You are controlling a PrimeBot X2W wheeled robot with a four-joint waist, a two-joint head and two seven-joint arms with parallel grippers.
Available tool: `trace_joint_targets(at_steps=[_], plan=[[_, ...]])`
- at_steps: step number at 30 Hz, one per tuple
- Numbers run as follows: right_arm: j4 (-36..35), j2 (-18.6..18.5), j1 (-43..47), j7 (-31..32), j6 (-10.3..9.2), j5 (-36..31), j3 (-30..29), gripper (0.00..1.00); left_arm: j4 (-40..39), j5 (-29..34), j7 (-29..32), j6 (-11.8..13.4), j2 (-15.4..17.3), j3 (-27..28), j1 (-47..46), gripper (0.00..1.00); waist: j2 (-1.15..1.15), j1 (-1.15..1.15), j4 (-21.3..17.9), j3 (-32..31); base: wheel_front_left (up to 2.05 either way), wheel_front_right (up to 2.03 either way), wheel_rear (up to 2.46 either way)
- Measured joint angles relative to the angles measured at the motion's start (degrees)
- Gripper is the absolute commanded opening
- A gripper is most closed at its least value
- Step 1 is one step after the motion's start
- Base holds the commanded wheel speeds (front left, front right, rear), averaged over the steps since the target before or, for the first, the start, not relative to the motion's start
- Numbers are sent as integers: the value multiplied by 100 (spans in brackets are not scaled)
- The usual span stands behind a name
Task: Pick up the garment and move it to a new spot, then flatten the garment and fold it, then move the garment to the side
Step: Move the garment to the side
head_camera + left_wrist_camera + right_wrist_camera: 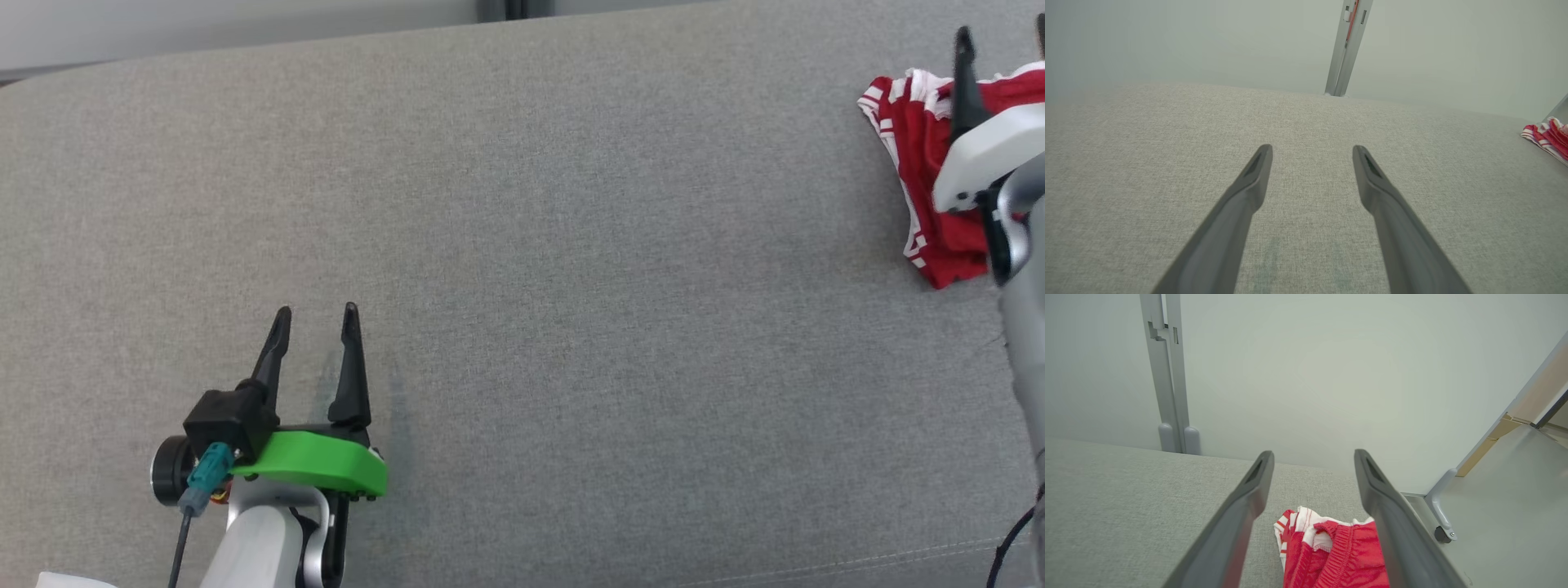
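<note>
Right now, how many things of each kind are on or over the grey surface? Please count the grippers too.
garment, red with white stripes: 1
grippers, both open: 2 (left gripper, right gripper)
Total: 3

The crumpled red fabric garment (pixel 918 155) is showing white striped trim. The woven cushion surface (pixel 571 286) is looking plain grey.
</note>
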Motion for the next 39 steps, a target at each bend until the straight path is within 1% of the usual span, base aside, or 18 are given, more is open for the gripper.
trace_joint_targets(at_steps=[5,8,11,18,21,23,24,27,33,39], plan=[[-344,509,509,-18,0,439,427,100,20,-32,-5,41,-9,231,45,100,0,0,-44,-390,0,0,0],[-755,759,928,-26,0,749,598,100,59,-47,-7,45,-26,355,215,100,0,0,-50,-637,0,0,0],[-1234,972,1550,-30,0,1067,670,100,90,-52,-8,47,-51,454,412,100,0,0,-32,-898,0,0,0],[-2316,1413,2921,-32,0,1306,671,100,110,-66,-8,37,-76,662,839,100,0,0,100,-1367,0,0,0],[-2726,1524,3439,-31,0,1341,612,100,94,-47,-8,9,-96,693,939,100,0,0,222,-1451,0,0,0],[-2963,1580,3739,-31,-1,1377,617,100,111,-37,-8,34,-105,733,1008,100,0,0,293,-1497,0,0,0],[-3126,1594,4013,-31,-1,1384,682,100,90,-11,-8,35,-119,765,1073,100,0,0,348,-1544,0,0,0],[-3281,1603,4360,-31,-1,1694,978,100,63,68,-8,34,-141,769,1149,100,0,0,419,-1603,0,0,0],[-3529,1611,4637,-31,-1,1771,1055,100,131,167,-9,5,-154,754,1265,100,0,0,432,-1663,0,0,0],[-3646,1610,4710,-31,-1,1744,955,100,221,190,-9,-46,-169,681,1311,100,0,0,393,-1698,0,0,0]])
